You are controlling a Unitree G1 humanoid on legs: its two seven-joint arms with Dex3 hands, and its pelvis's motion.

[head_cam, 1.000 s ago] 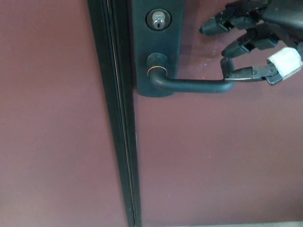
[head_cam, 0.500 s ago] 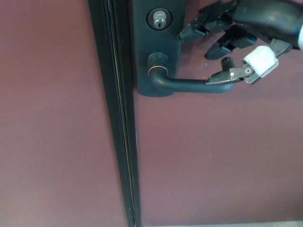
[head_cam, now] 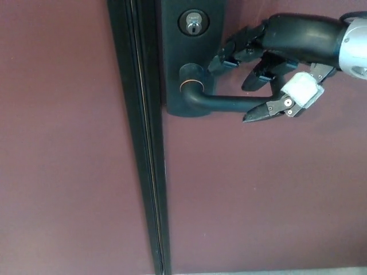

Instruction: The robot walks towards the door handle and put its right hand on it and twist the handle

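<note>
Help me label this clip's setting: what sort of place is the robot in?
Probably a doorway inside a building, seen close up. A maroon door fills the view, with a dark lever handle, a keyhole above it, and a black frame strip. The right hand reaches over the lever.

Keyhole (head_cam: 194,23) above handle (head_cam: 221,102), right hand (head_cam: 275,54) over the handle's free end

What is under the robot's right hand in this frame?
Under the black right hand lies the outer end of the dark metal lever door handle, with the maroon door behind. The lever's tip is covered by the thumb, so any contact cannot be seen.
</note>
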